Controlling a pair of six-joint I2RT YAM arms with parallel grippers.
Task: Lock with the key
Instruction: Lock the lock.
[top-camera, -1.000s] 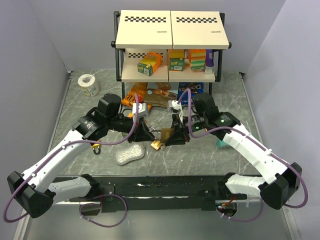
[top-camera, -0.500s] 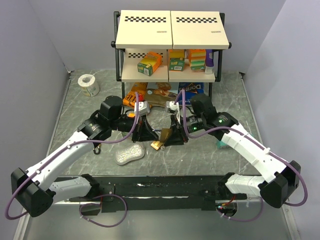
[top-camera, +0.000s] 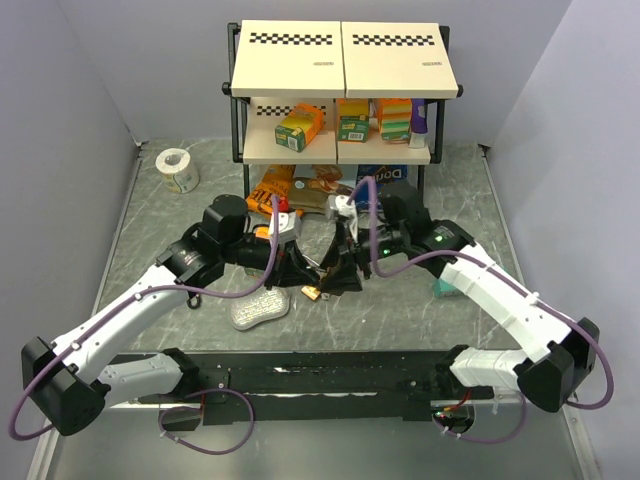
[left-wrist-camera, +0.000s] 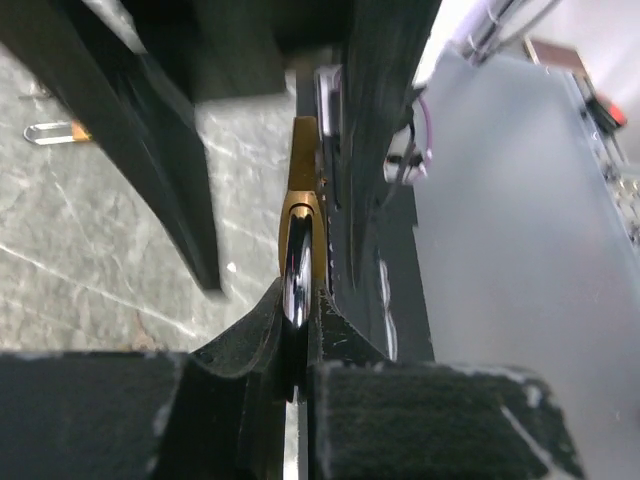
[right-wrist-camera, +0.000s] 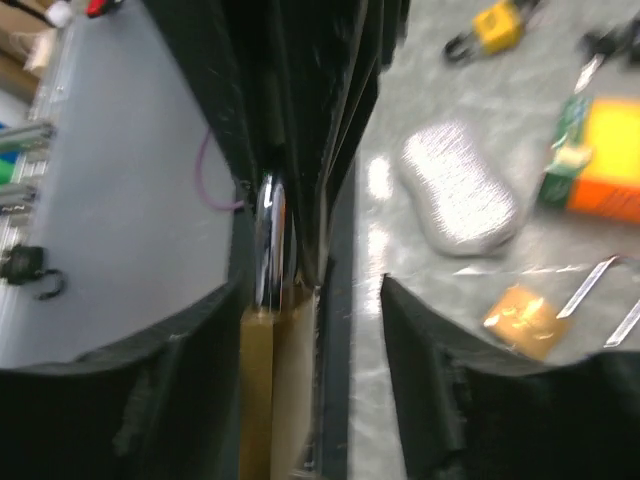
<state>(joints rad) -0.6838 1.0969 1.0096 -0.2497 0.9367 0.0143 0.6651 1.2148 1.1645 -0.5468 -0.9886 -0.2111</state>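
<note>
Table (top-camera: 150, 250) fills the overhead frame, with the shelf rack (top-camera: 340, 100) at upper centre and my two arms meeting mid-frame just below it. The left gripper (left-wrist-camera: 298, 310) is clamped hard on the padlock (top-camera: 314, 291). Its wrist view shows the chrome shackle (left-wrist-camera: 297, 275) pinched between the pads at lower centre. The right gripper (right-wrist-camera: 310, 300) sits around the same lock with its jaws apart. One finger is against the brass body (right-wrist-camera: 270, 400) and the other stands clear, with bare table showing in the gap. So the lock is held steady at mid-frame, and that much is done. I see no key in either claw or in the lock. The blurred silver strips (right-wrist-camera: 598, 283) at the right wrist view's lower right might be keys. By my reckoning, fetching, inserting and turning the key all remain.
</note>
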